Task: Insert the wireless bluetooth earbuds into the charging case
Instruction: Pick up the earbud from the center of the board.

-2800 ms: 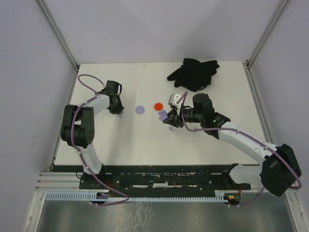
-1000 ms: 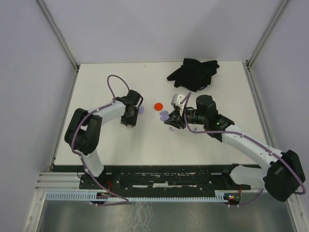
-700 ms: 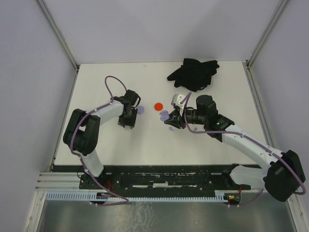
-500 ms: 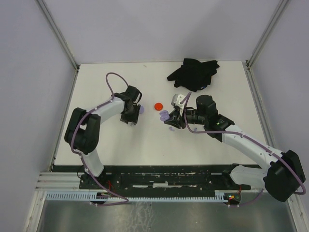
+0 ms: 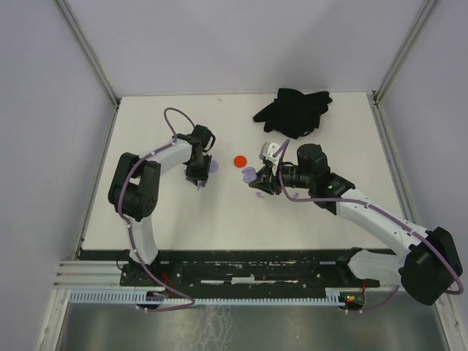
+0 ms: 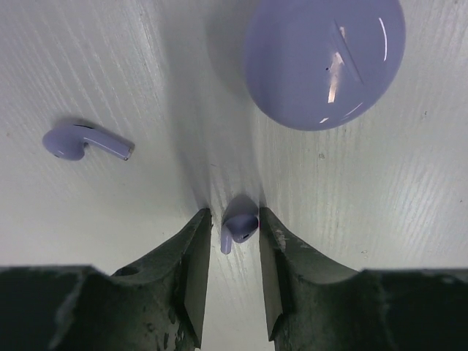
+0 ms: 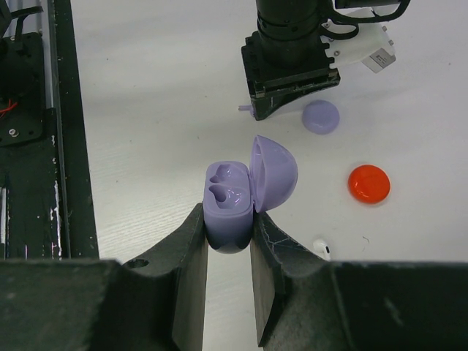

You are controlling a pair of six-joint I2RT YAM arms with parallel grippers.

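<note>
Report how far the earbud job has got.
Done: the charging case is open and clamped in the right gripper, with both wells empty. In hand: the left gripper straddles one lavender earbud on the table; a firm grip is not clear. Left: seat that bud, then the second earbud lying nearby.

white earbud [image 7: 320, 247] half hidden, lavender disc [image 6: 324, 62] cropped

White table [image 5: 219, 219], pale lavender walls [image 5: 241, 44], black rail at near edge [image 5: 241, 268]
</note>
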